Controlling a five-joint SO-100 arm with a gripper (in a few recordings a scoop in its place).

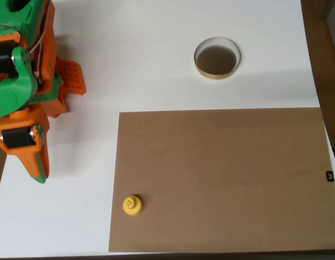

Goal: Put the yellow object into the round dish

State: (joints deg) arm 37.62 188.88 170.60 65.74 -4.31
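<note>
The yellow object (pixel 131 205) is a small round piece with a knob on top. It stands on the lower left corner of the brown board (pixel 221 179). At the top of the overhead view the round dish (pixel 217 58) sits on the white table, its pale rim around a dark inside, with nothing in it. My orange and green gripper (pixel 41 174) points down at the far left edge. Its fingers lie together, shut on nothing, well to the left of the yellow object and far from the dish.
The arm's base and body (pixel 26 65) take up the upper left corner. The white table (pixel 129 54) ends at the right in a dark strip (pixel 324 54). A small black mark (pixel 329 176) lies at the board's right edge.
</note>
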